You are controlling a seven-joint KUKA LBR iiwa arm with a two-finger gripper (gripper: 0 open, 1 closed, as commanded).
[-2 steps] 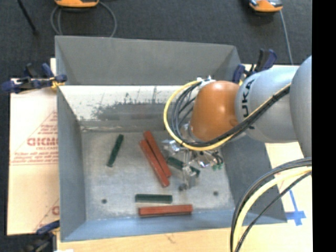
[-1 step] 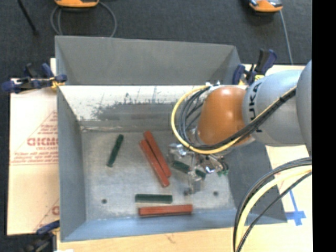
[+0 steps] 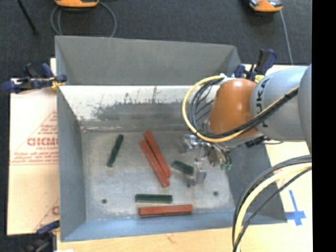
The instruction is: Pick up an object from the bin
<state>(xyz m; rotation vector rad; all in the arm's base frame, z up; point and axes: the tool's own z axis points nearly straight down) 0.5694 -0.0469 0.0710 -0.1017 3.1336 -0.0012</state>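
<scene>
Bin [image 3: 71, 156] was bare grey sheet metal, matt, floor scuffed w/ dark smears on back wall. Red-brown bars [image 3: 156, 159] & dark green bars [image 3: 115, 150] looked matt, smooth; wood vs plastic unclear. Orange wrist cover [image 3: 233, 106] was glossy; arm shell [image 3: 283, 104] smooth, semi-gloss.

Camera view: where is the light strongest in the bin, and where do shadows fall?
In the camera view, the bin's sloping back wall catches the brightest light, nearly glaring; its left wall sits in shade; the floor looks evenly lit, with only faint shadow by the end effector.
</scene>
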